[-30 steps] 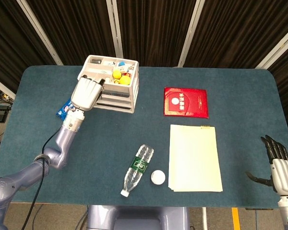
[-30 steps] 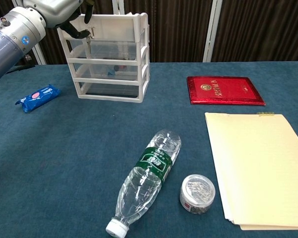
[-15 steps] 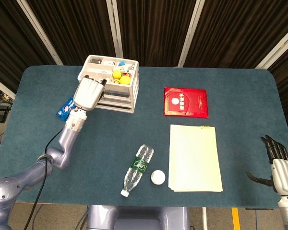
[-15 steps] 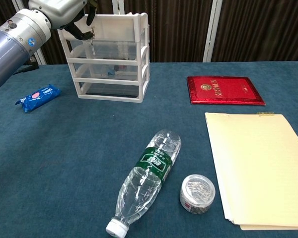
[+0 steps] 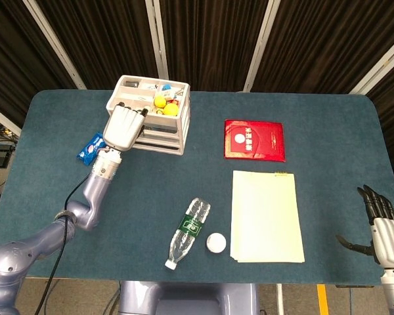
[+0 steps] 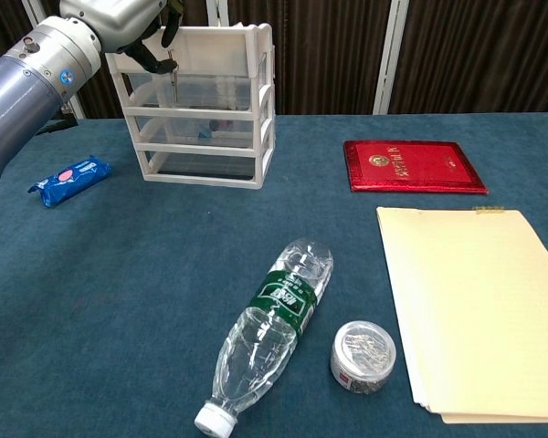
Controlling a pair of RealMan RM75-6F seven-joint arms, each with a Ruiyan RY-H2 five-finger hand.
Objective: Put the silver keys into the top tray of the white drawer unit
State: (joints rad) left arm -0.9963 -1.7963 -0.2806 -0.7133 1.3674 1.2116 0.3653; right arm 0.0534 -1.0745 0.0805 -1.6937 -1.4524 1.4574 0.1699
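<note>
Keys (image 6: 172, 71), silver, hang pinched in the left hand (image 5: 123, 126) at the front left edge of the white drawer unit (image 5: 163, 128), level with its top tray (image 5: 134, 91). Right hand (image 5: 384, 226), fingers spread and empty, sits off the bench (image 5: 328, 118) at its near right corner.

Even, bright overhead light covers both views, with only faint soft shadows. The white drawer unit (image 6: 201, 105) beside the left hand (image 6: 119, 23) shows mild glare on its clear fronts. Both pictures are sharp, with slight bending at the head view's edges.
</note>
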